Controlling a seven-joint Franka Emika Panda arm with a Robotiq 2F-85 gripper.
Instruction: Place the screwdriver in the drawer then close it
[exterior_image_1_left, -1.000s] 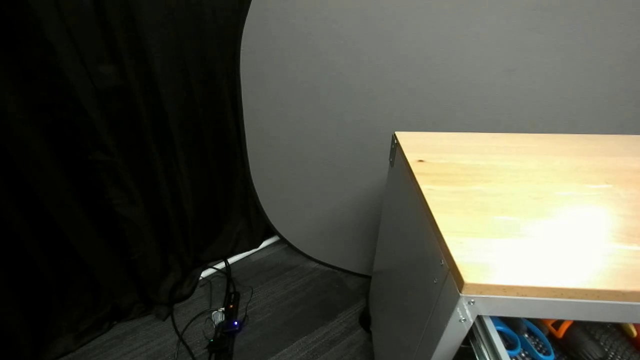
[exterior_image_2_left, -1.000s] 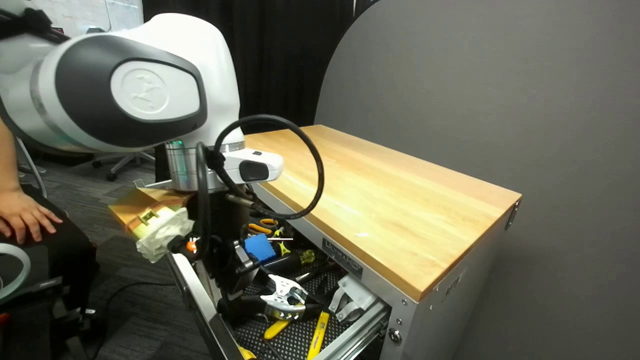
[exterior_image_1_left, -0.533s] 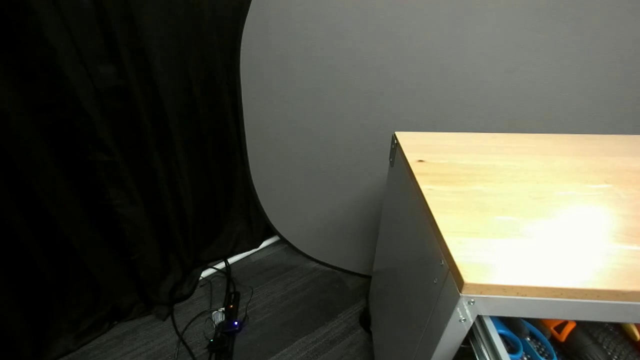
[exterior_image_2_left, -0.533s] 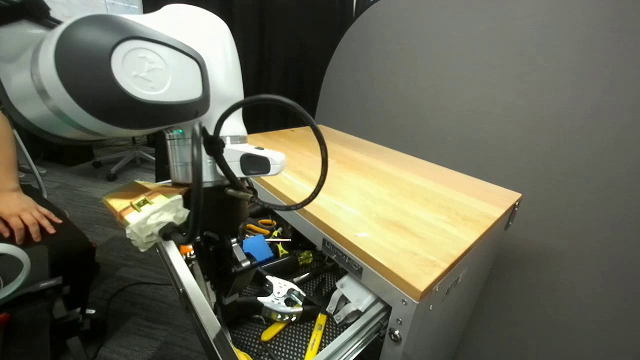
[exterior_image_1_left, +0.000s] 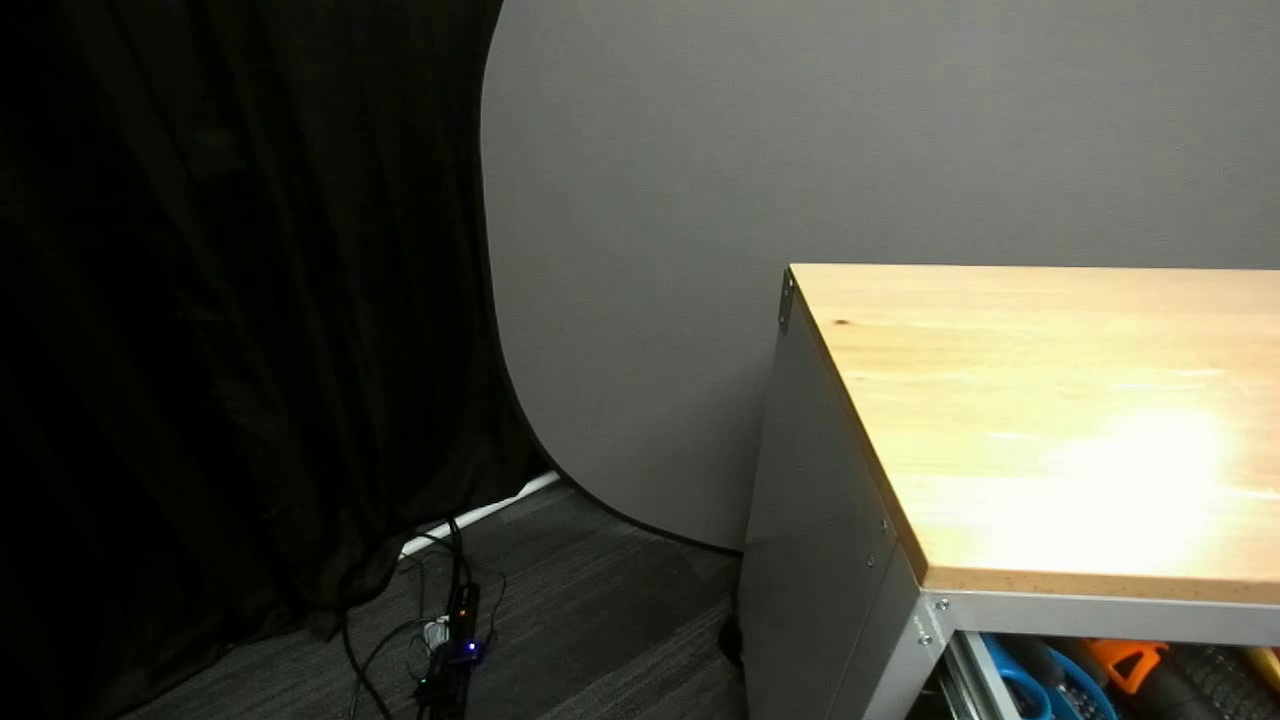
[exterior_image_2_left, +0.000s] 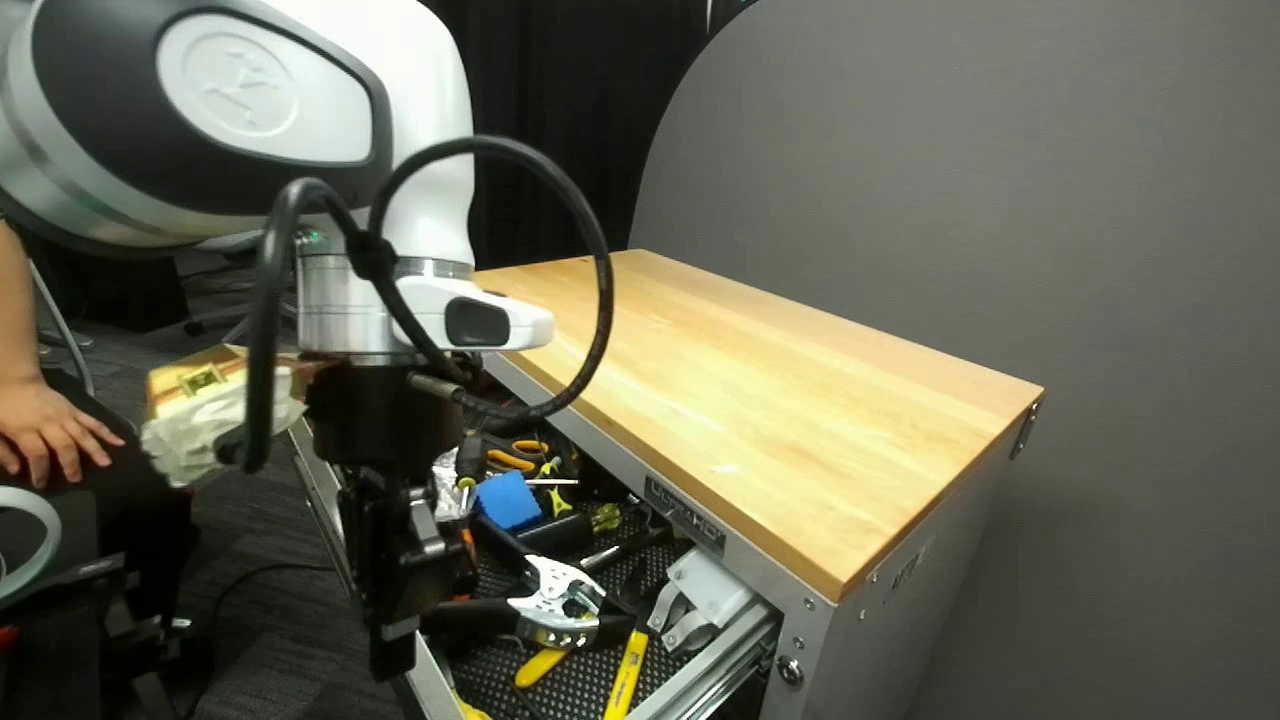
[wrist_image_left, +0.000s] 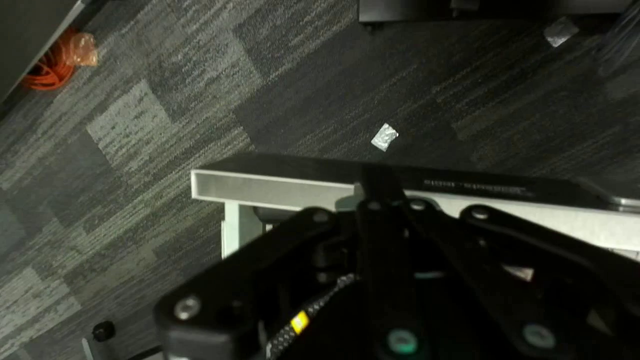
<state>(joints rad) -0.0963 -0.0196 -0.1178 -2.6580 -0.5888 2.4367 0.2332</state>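
Note:
The drawer is pulled out of the grey cabinet. Its pale front edge also shows in the wrist view, and its side rail in an exterior view. My gripper points down at the drawer's front edge. In the wrist view the fingers are together, with nothing seen between them, and the tips reach past the front edge over the floor. A tool with a black-and-yellow handle lies among the drawer's tools; I cannot tell whether it is the screwdriver.
The drawer holds a metal clamp, a blue block, a yellow tool and orange handles. The cabinet has a wooden top. A person's hand rests beside the arm. A cable loop hangs from the arm.
My gripper has risen and moved from inside the drawer to its front edge, leftward in an exterior view. The drawer and its contents have slid slightly further out.

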